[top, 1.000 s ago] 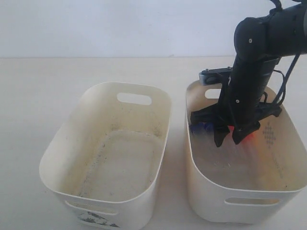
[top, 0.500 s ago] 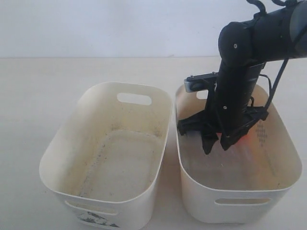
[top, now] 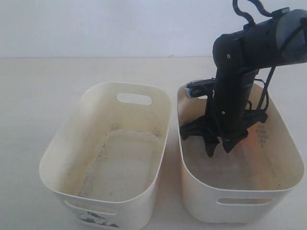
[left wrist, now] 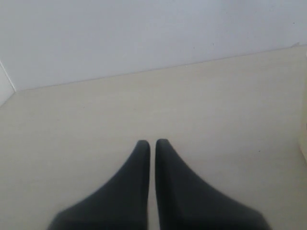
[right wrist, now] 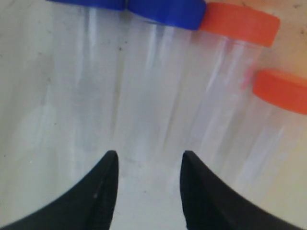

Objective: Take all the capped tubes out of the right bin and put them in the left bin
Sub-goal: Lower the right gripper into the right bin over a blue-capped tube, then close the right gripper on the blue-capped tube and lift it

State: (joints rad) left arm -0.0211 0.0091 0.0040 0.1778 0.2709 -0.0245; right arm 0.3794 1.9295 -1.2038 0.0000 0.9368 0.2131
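Note:
Four capped tubes lie side by side on the floor of the right bin [top: 240,199]. In the right wrist view their clear bodies run away from me, ending in two blue caps [right wrist: 165,10] and two orange-red caps [right wrist: 240,23]. My right gripper [right wrist: 149,155] hangs open just above the tube bodies, holding nothing. From outside, the right gripper [top: 219,149] reaches down inside this bin and hides the tubes, apart from an orange glow [top: 249,139]. The left bin [top: 57,158] holds no tubes. My left gripper [left wrist: 152,142] is shut over bare table and does not show in the exterior view.
The two bins stand close together on a pale table [top: 38,96], with only a narrow gap between them. A dotted diamond mark [top: 261,136] shows on the right bin's inner wall. A dark print [top: 96,221] sits low on the left bin's front.
The right arm has moved left and sunk lower into the right bin. The bin itself has slid a little left, toward the left bin. The blue cap seen earlier is now hidden.

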